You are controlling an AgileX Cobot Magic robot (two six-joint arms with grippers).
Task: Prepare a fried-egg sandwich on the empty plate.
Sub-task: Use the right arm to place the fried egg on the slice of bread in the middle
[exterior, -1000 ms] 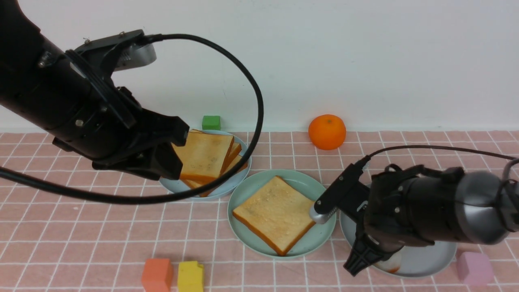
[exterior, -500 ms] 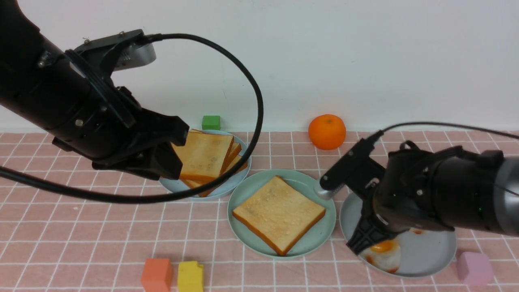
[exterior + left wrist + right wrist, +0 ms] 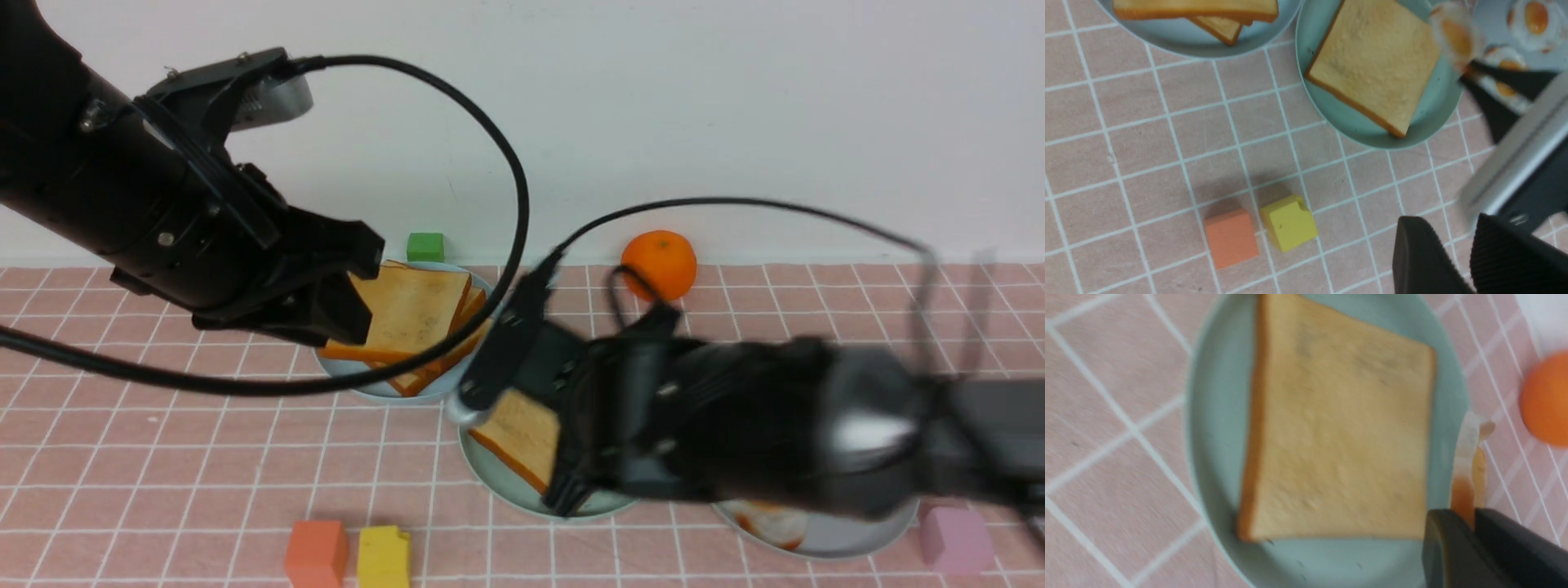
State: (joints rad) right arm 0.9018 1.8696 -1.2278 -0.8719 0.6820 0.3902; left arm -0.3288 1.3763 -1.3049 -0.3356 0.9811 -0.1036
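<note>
The mint-green plate (image 3: 490, 482) holds one toast slice (image 3: 522, 433), also shown in the left wrist view (image 3: 1376, 65) and the right wrist view (image 3: 1339, 433). My right gripper (image 3: 1472, 516) is shut on the edge of a fried egg (image 3: 1466, 473). It holds the egg hanging beside the slice, over the plate's rim (image 3: 1208, 465). In the front view the right gripper (image 3: 567, 498) is blurred and covers most of the plate. My left gripper (image 3: 1447, 222) is empty, jaws a little apart, raised near the pale blue plate (image 3: 359, 380).
Loose toast slices (image 3: 408, 314) lie on the pale blue plate. More fried eggs (image 3: 1533, 18) lie on the grey-blue plate (image 3: 849, 535). An orange (image 3: 658, 265) and a green block (image 3: 425, 246) sit at the back. Orange (image 3: 317, 554), yellow (image 3: 384, 557) and pink (image 3: 955, 539) blocks sit near the front.
My right gripper has lifted a fried egg off the grey-blue plate and swung left with it over the mint-green plate. The left arm has barely moved.
</note>
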